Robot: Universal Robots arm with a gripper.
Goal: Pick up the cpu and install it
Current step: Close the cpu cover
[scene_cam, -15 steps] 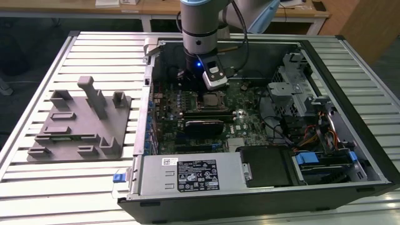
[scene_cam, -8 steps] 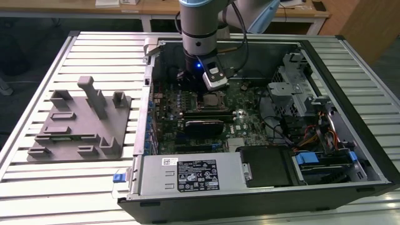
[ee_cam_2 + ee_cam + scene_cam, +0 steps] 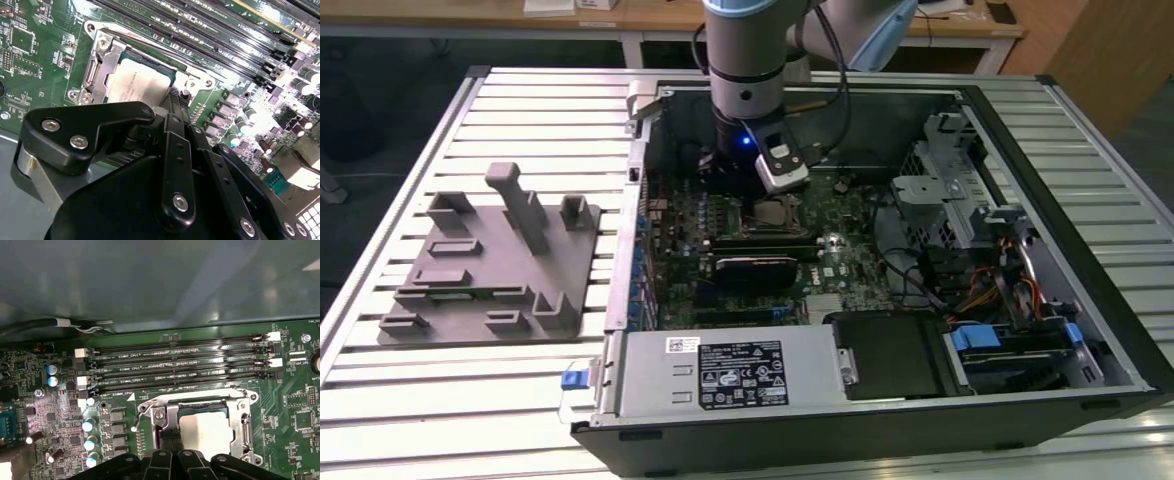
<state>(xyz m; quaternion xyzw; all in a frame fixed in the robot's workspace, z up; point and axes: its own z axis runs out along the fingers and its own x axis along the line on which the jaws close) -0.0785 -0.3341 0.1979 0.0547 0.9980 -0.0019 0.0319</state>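
Tool (image 3: 176, 100) hangs low inside the open computer case (image 3: 854, 432), its fingers drawn together with nothing gripped between them, tips at the edge of the cpu (image 3: 137, 85). The cpu lies flat in the metal-framed socket (image 3: 102, 60) on the green motherboard (image 3: 295, 400), beside the long memory slots (image 3: 180, 365). A grey fixture (image 3: 494, 260) sits on the slatted bench (image 3: 520, 100), just beside the case at the exterior view's left.
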